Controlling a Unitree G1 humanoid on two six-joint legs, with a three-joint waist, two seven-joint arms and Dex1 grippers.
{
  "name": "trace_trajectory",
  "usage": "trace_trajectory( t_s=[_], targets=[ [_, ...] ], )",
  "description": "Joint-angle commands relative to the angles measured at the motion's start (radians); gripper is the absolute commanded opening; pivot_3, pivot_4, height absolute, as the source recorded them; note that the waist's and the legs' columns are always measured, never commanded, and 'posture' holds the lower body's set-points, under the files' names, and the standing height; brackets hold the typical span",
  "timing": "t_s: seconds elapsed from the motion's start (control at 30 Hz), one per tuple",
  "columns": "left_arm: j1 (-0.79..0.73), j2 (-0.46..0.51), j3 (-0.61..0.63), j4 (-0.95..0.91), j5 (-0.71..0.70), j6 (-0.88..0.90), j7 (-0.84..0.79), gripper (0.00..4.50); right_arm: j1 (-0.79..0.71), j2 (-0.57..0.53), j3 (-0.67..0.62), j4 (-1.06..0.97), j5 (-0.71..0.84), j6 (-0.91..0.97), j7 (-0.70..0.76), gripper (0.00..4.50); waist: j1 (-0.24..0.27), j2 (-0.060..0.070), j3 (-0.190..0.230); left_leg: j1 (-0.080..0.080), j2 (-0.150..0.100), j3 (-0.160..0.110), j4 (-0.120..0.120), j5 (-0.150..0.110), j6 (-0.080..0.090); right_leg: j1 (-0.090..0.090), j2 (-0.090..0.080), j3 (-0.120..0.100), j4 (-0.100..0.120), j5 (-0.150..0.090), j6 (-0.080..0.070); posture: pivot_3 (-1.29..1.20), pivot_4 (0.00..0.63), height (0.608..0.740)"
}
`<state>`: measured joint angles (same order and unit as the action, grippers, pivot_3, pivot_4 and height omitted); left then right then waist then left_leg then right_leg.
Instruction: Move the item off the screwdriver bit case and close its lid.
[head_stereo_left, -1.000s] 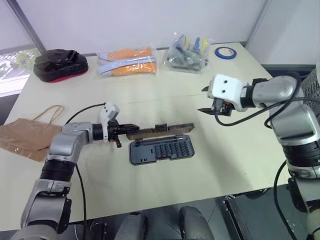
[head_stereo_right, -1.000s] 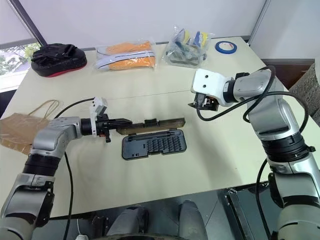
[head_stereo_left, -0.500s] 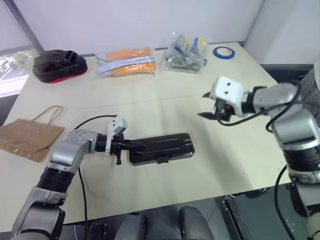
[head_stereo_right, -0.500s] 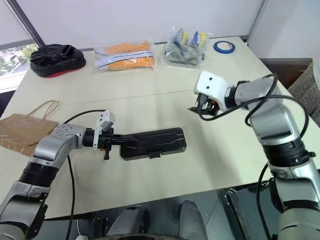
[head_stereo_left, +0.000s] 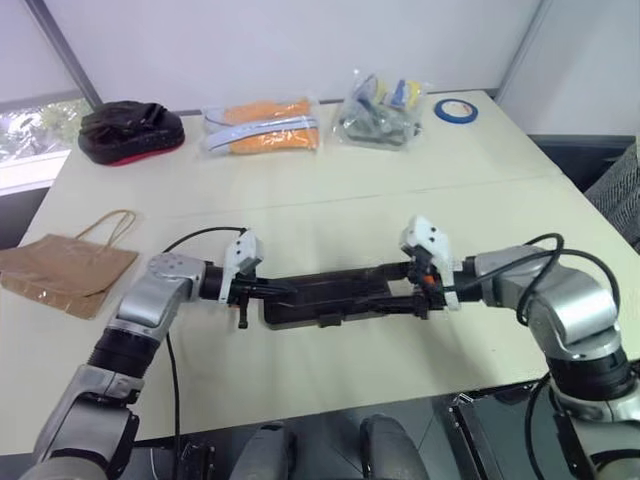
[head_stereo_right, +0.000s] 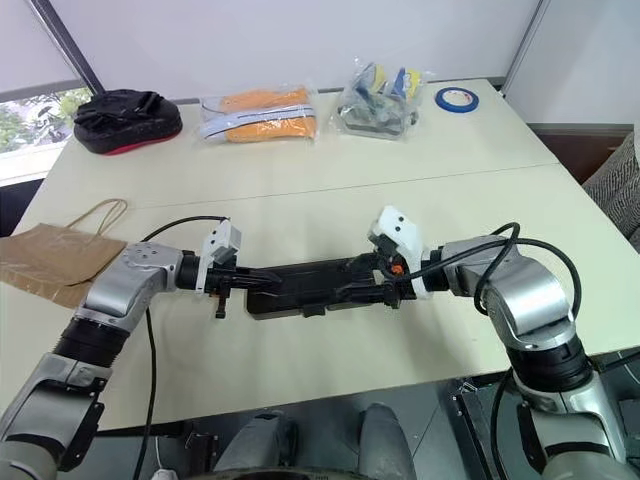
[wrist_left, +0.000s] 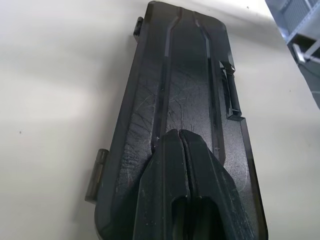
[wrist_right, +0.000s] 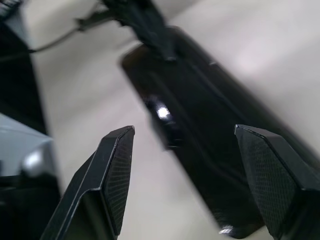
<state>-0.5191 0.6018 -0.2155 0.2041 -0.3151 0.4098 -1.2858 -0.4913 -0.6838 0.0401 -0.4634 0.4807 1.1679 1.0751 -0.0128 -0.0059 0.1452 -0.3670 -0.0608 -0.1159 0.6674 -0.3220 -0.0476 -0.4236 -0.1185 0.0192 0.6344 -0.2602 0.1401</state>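
The screwdriver bit case (head_stereo_left: 325, 298), lid (wrist_left: 185, 95) down, lies lengthwise between both end effectors. The left end effector (head_stereo_left: 262, 290), pressed together, rests on one end; the right end effector (head_stereo_right: 372, 280), spread, straddles the other.

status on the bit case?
Left pincer shut, pressing on lid. Right pincer open at the case's far end. Lid down. Paper bag clear.

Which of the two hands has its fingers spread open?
The right hand, at the case's right end: its two fingers stand wide apart. The left hand's fingers are pressed together on the lid.

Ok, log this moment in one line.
lid: down on case | left gripper: shut, on lid | right gripper: open at other end | paper bag: aside
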Motion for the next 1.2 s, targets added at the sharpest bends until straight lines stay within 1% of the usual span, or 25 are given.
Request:
trace_trajectory(
  t_s=[0.03,0.1,0.13,0.17,0.2,0.23,0.27,0.33,0.43,0.57,0.7,0.8,1.0,1.2],
  targets=[
    [-0.007,-0.011,-0.024,0.053,0.020,0.081,0.014,0.00,0.014,-0.009,-0.024,-0.063,0.091,0.019,0.000,3.07,0.000,0.000,0.000,0.000,0.000,0.000,0.000,0.000,0.001,0.000,0.000,0.000,0.000,0.000,0.000,0.00,0.150,0.740],
    [-0.069,-0.021,0.019,0.050,-0.021,0.132,0.020,0.00,0.037,0.003,0.012,-0.078,0.099,0.004,-0.025,2.49,0.005,-0.001,0.000,0.000,0.000,0.000,0.000,-0.001,0.001,0.001,0.000,0.000,0.000,0.000,0.000,0.00,0.150,0.740],
    [-0.089,-0.022,0.030,0.050,-0.033,0.149,0.019,0.00,0.043,0.007,0.025,-0.081,0.101,-0.001,-0.039,1.90,0.005,-0.002,0.001,-0.001,0.000,0.000,0.001,-0.001,0.002,0.001,0.000,-0.001,0.000,0.000,0.000,0.00,0.150,0.740],
    [-0.113,-0.022,0.038,0.058,-0.040,0.163,0.017,0.00,0.049,0.018,0.044,-0.077,0.099,-0.010,-0.054,1.45,0.002,-0.002,0.001,-0.002,0.000,0.000,0.002,-0.001,0.002,0.001,0.000,-0.002,0.000,0.000,0.000,0.00,0.150,0.740],
    [-0.135,-0.020,0.043,0.065,-0.045,0.172,0.012,0.00,0.053,0.028,0.062,-0.073,0.098,-0.018,-0.068,0.80,0.000,-0.002,0.001,-0.003,0.000,0.000,0.003,-0.001,0.002,0.000,0.000,-0.002,0.001,0.000,0.000,0.00,0.150,0.740],
    [-0.154,-0.019,0.046,0.072,-0.049,0.180,0.007,0.00,0.057,0.036,0.079,-0.068,0.096,-0.026,-0.081,0.32,-0.002,-0.002,0.001,-0.003,0.000,0.000,0.003,0.000,0.000,-0.001,0.000,-0.002,0.001,0.000,0.000,0.00,0.150,0.740],
    [-0.174,-0.021,0.047,0.081,-0.051,0.189,0.005,0.00,0.059,0.043,0.093,-0.062,0.092,-0.034,-0.094,0.03,-0.003,-0.002,0.001,-0.004,0.000,0.000,0.003,0.000,0.000,-0.002,0.000,-0.002,0.001,0.000,0.000,0.00,0.150,0.740],
    [-0.201,-0.027,0.044,0.099,-0.047,0.194,0.002,0.00,0.057,0.054,0.109,-0.048,0.093,-0.039,-0.115,0.03,-0.005,-0.002,0.001,-0.005,0.000,0.000,0.003,0.000,-0.001,-0.004,0.000,-0.002,0.003,0.000,0.000,0.00,0.150,0.740],
    [-0.261,-0.060,0.017,0.175,-0.011,0.151,0.002,0.00,0.061,0.084,0.154,-0.013,0.068,-0.062,-0.165,0.03,-0.004,-0.002,0.001,-0.006,0.000,0.000,0.003,0.000,-0.001,-0.005,0.000,-0.002,0.002,0.000,0.000,0.00,0.150,0.740],
    [-0.329,-0.130,-0.001,0.293,0.038,0.089,0.029,0.00,0.076,0.106,0.204,0.004,0.044,-0.088,-0.215,0.03,0.000,-0.002,0.001,-0.006,-0.001,0.000,0.004,0.001,-0.001,-0.005,0.000,-0.003,0.002,0.000,0.000,0.00,0.150,0.740],
    [-0.367,-0.200,-0.017,0.417,0.097,0.011,0.058,0.00,0.090,0.134,0.246,0.020,0.013,-0.109,-0.273,0.03,-0.003,-0.002,0.001,-0.007,-0.001,0.000,0.004,0.001,-0.001,-0.005,0.000,-0.003,0.002,0.000,0.000,0.00,0.150,0.740],
    [-0.377,-0.245,-0.022,0.475,0.130,-0.037,0.068,0.00,0.095,0.148,0.264,0.040,-0.011,-0.119,-0.315,0.03,-0.006,-0.002,0.001,-0.006,-0.001,0.000,0.004,0.001,-0.001,-0.005,0.000,-0.003,0.002,0.000,0.000,0.00,0.150,0.740],
    [-0.370,-0.320,-0.050,0.534,0.182,-0.099,0.074,0.00,0.096,0.160,0.279,0.075,-0.054,-0.133,-0.374,0.03,-0.003,-0.003,0.001,-0.006,-0.001,0.000,0.005,0.001,-0.001,-0.004,0.000,-0.003,0.002,0.000,0.000,0.00,0.150,0.740],
    [-0.320,-0.355,-0.078,0.545,0.231,-0.140,0.066,0.00,0.092,0.153,0.313,0.097,-0.111,-0.172,-0.411,0.03,-0.003,-0.003,0.000,-0.005,-0.001,0.000,0.011,0.000,0.000,-0.002,0.001,-0.003,0.007,0.000,0.000,0.00,0.150,0.740]
  ],
)
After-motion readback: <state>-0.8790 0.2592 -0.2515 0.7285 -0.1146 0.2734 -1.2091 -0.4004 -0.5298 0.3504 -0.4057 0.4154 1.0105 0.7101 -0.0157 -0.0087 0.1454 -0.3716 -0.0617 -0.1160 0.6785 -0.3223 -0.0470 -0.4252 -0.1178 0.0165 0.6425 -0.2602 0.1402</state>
